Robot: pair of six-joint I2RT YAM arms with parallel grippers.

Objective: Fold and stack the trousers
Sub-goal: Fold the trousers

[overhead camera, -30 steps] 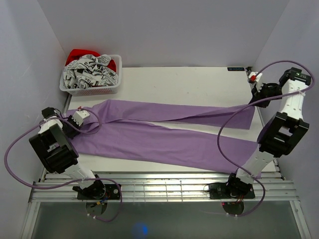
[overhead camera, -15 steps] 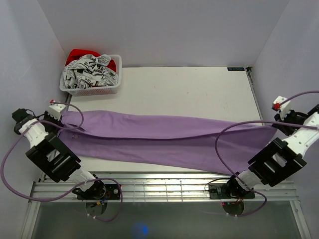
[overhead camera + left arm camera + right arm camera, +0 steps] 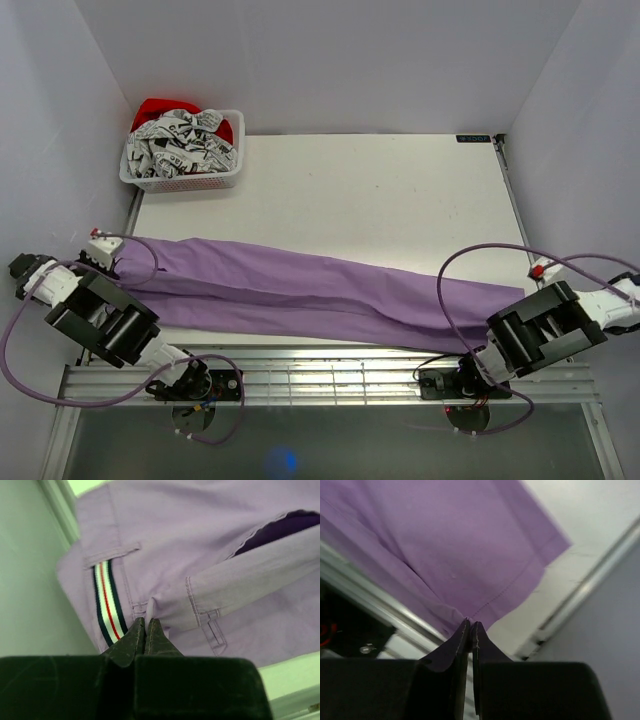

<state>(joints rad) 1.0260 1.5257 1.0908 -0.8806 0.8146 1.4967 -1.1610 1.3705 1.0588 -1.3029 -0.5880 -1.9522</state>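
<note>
Trousers, one lilac-purple pair, lie stretched across the lower half of the overhead frame. They run from the left edge of the white table down toward its lower right corner, and the two legs lie together in one long, narrow band.

We count two arms, one at each end of the cloth. In the left wrist view, the left gripper has its two dark fingers pressed together on a fold of the waist at bottom centre. Just beside them is a single patch of striped waistband, white with dark edges and a red line. One pocket slit gapes at the upper right of that frame.

In the right wrist view, the right gripper is pinched tight on the stitched hem of a leg, again at bottom centre.

We see one white basket at the upper left of the overhead frame. It holds grey printed cloth and one red piece, and stands well apart from the trousers.
</note>
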